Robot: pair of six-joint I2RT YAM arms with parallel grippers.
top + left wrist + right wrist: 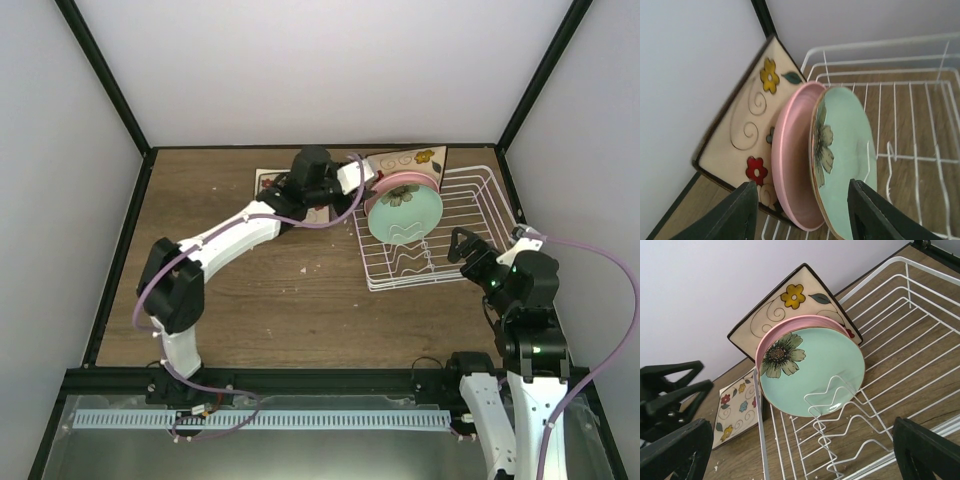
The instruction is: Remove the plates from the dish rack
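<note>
A square cream flowered plate (737,407) lies flat on the wooden table (250,290), probably the drop-off spot. Left hand (801,184), jaws half-wide, reaches toward the round pink plate (790,165) and round mint-green plate (845,150) standing on edge in the white wire dish rack (920,157), propped by a tilted square cream plate (747,120). Right hand (466,246) hovers wide and empty by the rack's near right corner, I'd say just out of the way.

You have no readable text, label, brand or number in any view. The square cream plate (790,305) at eleven o'clock in the dish rack (920,267) bears only painted flowers and swirls.
</note>
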